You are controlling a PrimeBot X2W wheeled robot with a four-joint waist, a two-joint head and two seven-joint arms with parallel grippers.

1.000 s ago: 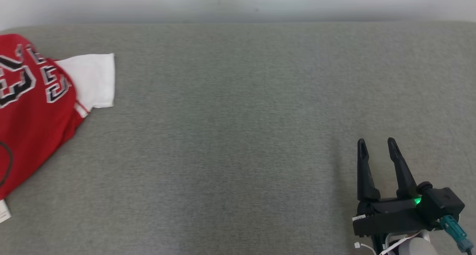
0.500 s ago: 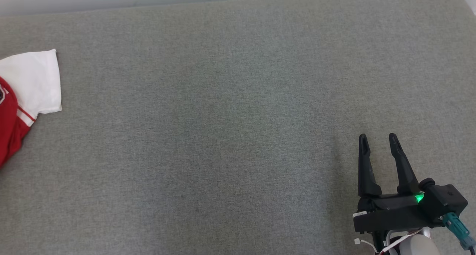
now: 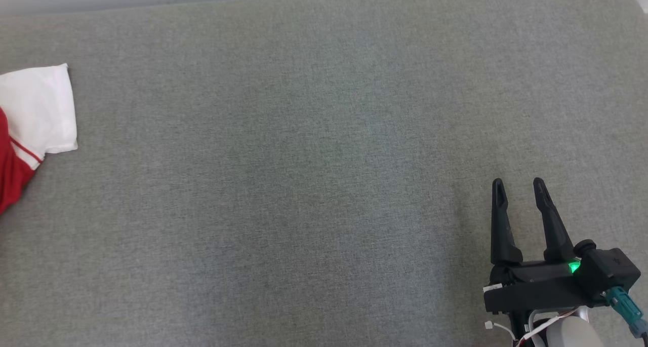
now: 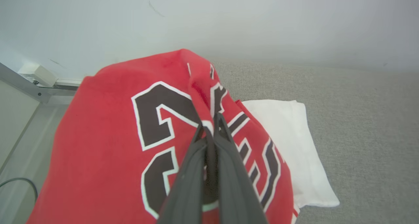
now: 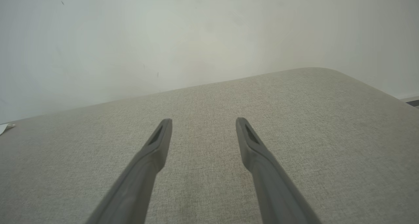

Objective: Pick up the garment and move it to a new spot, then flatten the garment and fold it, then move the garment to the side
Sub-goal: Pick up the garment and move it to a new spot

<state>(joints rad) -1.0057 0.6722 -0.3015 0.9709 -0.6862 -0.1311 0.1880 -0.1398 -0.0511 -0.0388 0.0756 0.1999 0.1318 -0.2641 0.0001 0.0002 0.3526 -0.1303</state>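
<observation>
The garment, a red jersey with big black-and-white numerals and a white sleeve, lies at the far-left edge of the grey fabric worktop, and most of it runs off the left side of the head view. In the left wrist view it is bunched, not spread flat. The red cloth rises in a ridge that leads straight into the tips of the left pincer. That pincer is closed and has a fold of the red cloth nipped between its fingers, right in the numerals.

The right pincer sits at the near right with its fingers spread and nothing between them. It points toward the far wall, and only bare grey cloth lies ahead of it. It is well apart from the jersey, with the whole width of the worktop between them.

So the left arm is on the garment, and the right arm is too far off to help for now. The open ground lies to the right of the jersey, the way the white sleeve points. I judge the pick-up is just beginning, and the carry should run left to right toward the middle. With a single pinch the rest of the cloth will probably trail and drag.
</observation>
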